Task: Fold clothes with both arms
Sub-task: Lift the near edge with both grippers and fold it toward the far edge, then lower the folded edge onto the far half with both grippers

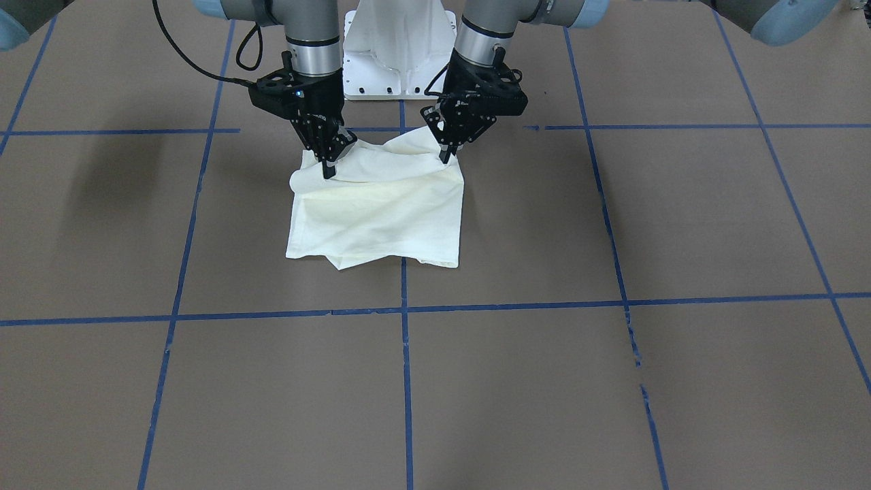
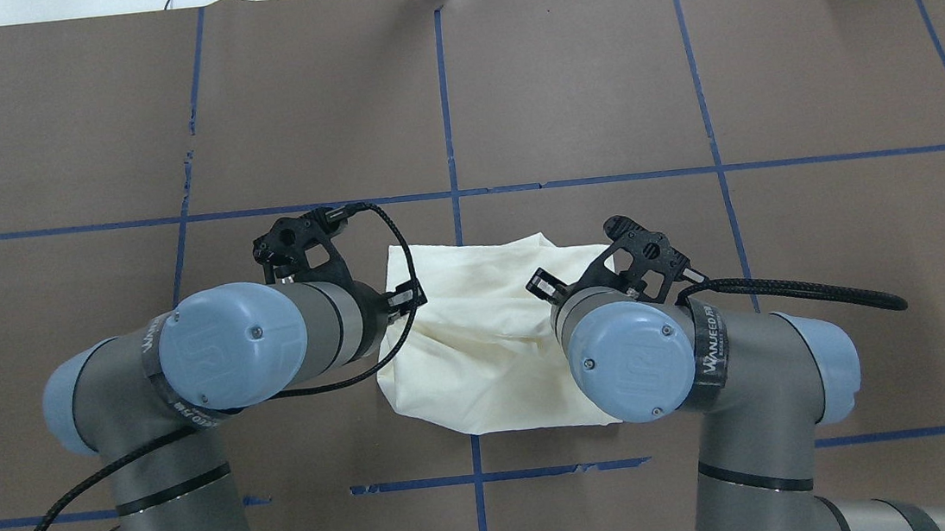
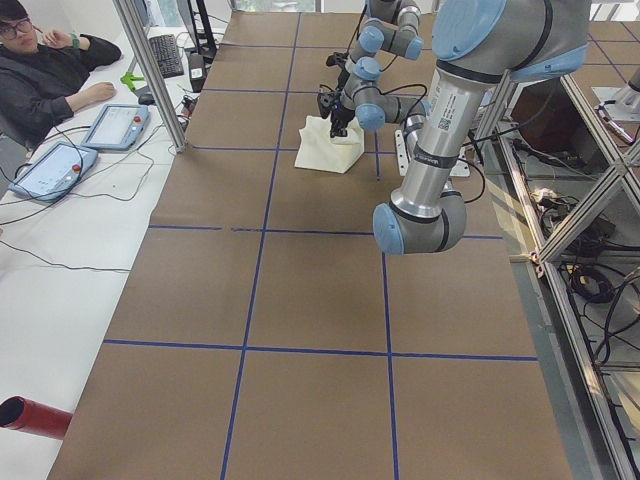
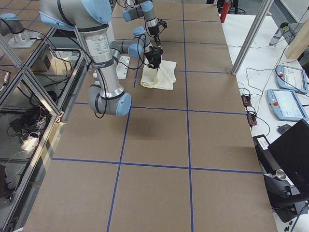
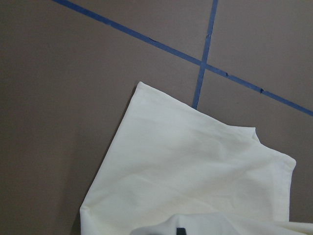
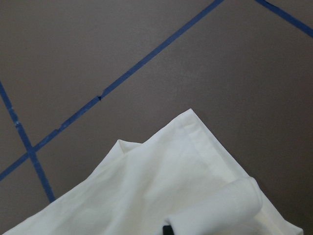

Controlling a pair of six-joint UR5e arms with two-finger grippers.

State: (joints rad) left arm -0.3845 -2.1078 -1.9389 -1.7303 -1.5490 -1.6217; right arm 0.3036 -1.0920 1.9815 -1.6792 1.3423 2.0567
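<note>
The cream shirt lies folded into a rough rectangle on the brown desk, just in front of the white base and across one of the blue tape lines that run toward the robot. Only plain pale cloth shows. The edge farther from the robot lies flat, and a lower layer sticks out a little from under it. Another edge is raised over the middle of the shirt at its two corners, with more cloth behind it toward the robot. The left fingers are clenched on one of these corners, which stands up in a small peak around them. The right fingers are clenched on the other corner, where the cloth curls over into a soft roll. Between the two grips the raised edge sags slightly. From overhead, the left arm and the right arm bend in from either side, and their wrists hang over the near part of the shirt and hide the grips from that camera. Each wrist camera looks down on flat cream cloth with a dark fingertip at the bottom of its picture, partly wrapped by a fold. In the left side view a person sits beside the desk, well away from the shirt.
</note>
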